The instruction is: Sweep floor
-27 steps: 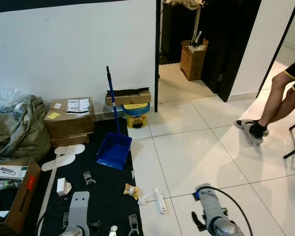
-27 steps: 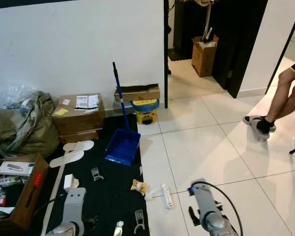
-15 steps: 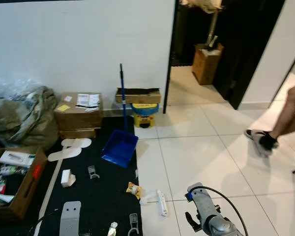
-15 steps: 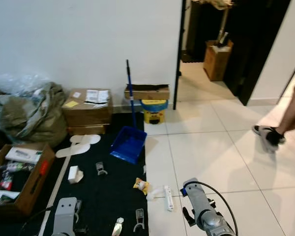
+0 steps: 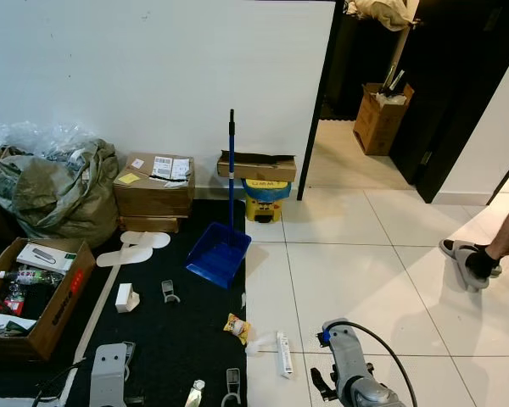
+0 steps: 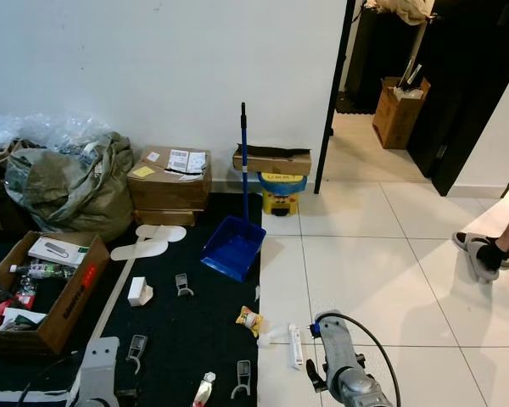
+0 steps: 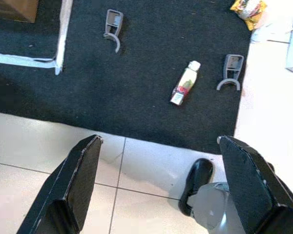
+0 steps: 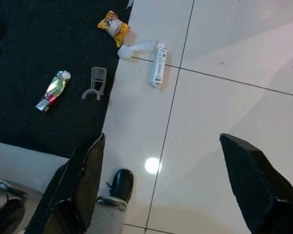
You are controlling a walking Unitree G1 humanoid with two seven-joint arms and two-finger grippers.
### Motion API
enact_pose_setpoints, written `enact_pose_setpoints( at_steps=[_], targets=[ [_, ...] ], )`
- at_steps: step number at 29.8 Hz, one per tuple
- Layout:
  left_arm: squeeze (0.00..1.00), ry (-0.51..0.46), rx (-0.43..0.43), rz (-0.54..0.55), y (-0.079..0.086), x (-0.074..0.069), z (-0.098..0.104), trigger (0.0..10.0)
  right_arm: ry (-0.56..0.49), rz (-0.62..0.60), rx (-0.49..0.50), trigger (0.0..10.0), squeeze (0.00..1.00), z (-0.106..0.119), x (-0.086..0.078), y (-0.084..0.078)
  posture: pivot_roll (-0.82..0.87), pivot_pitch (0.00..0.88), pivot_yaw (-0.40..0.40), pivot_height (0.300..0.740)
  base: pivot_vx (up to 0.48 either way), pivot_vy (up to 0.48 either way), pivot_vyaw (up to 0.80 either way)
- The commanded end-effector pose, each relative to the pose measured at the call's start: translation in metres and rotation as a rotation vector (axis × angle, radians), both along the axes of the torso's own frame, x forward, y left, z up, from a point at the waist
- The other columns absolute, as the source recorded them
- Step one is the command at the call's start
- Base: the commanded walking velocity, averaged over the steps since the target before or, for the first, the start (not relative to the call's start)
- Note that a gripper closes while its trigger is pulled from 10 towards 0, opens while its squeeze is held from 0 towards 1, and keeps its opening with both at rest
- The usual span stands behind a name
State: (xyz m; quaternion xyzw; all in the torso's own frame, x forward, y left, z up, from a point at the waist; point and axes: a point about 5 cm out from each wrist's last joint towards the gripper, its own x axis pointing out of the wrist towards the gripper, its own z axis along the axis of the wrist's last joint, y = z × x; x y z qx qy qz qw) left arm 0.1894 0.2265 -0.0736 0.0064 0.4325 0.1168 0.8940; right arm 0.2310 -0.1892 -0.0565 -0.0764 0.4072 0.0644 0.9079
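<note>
Dustpan (image 5: 218,255) with its blue pole sits on the black mat (image 5: 178,339) by the wall — walk closer and line up before reaching. Both grippers hang low, left gripper (image 7: 156,185) and right gripper (image 8: 161,190) spread wide, empty. Wrist views catch a small bottle (image 7: 184,83) up close — head views barely do.

Bright even indoor light, sharp frames, dark doorway (image 5: 458,76), lamp glare on glossy floor tiles (image 8: 151,165), soft shadows
</note>
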Motion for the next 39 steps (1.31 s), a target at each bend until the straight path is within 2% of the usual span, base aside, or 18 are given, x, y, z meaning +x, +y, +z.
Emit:
enact_pose_setpoints(
  at_steps=[1, 6, 8, 11, 17, 19, 22, 23, 30, 39],
  targets=[
    [0.0, -0.001, -0.023, -0.003, -0.004, -0.001, -0.001, 10.0, 0.005, -0.024, 0.017, 10.0, 0.0, 0.001, 0.002, -0.002, 0.08, 0.0, -0.068, 0.74, 0.0, 0.0, 0.8],
    [0.0, 0.006, -0.027, -0.035, -0.008, -0.001, -0.002, 10.0, 0.007, -0.04, 0.017, 10.0, 0.0, 0.001, 0.002, -0.003, 0.06, 0.0, -0.06, 0.74, 0.0, 0.0, 0.8],
    [0.0, 0.042, -0.029, -0.055, -0.01, -0.005, -0.005, 10.0, 0.053, -0.089, -0.001, 10.0, 0.0, -0.007, -0.011, -0.004, 0.05, 0.0, -0.04, 0.74, 0.0, 0.0, 0.0],
    [0.0, 0.055, -0.027, -0.051, -0.009, -0.008, -0.006, 10.0, 0.075, -0.102, 0.005, 10.0, 0.0, -0.012, -0.018, -0.003, 0.04, 0.0, -0.023, 0.74, 0.0, 0.0, 0.0],
    [0.0, 0.066, -0.026, -0.059, -0.009, -0.01, -0.008, 10.0, 0.091, -0.104, 0.012, 10.0, 0.0, -0.016, -0.024, -0.002, 0.04, 0.0, -0.02, 0.74, 0.0, 0.0, 0.0],
    [0.0, 0.088, -0.027, -0.068, -0.009, -0.017, -0.011, 10.0, 0.122, -0.111, 0.028, 10.0, 0.0, -0.021, -0.035, 0.0, 0.03, 0.0, -0.009, 0.74, 0.0, 0.0, 0.8],
    [0.0, 0.094, -0.028, -0.07, -0.009, -0.018, -0.011, 10.0, 0.13, -0.113, 0.032, 10.0, 0.0, -0.023, -0.038, 0.0, 0.03, 0.0, -0.009, 0.74, 0.0, 0.0, 0.8],
    [0.0, 0.111, -0.033, -0.082, -0.011, -0.023, -0.014, 10.0, 0.143, -0.123, 0.029, 10.0, 0.0, -0.025, -0.042, -0.003, 0.03, 0.0, 0.001, 0.74, 0.0, 0.0, 0.8],
    [0.0, 0.135, -0.037, -0.086, -0.014, -0.029, -0.017, 10.0, 0.135, -0.13, 0.027, 10.0, 0.0, -0.024, -0.04, -0.004, 0.03, 0.0, 0.007, 0.74, 0.0, 0.0, 0.8],
    [0.0, 0.146, -0.049, -0.074, -0.02, -0.03, -0.019, 10.0, 0.138, -0.121, 0.023, 10.0, 0.0, -0.023, -0.039, -0.004, 0.03, 0.0, 0.011, 0.74, 0.0, 0.0, 0.8]
  ],
)
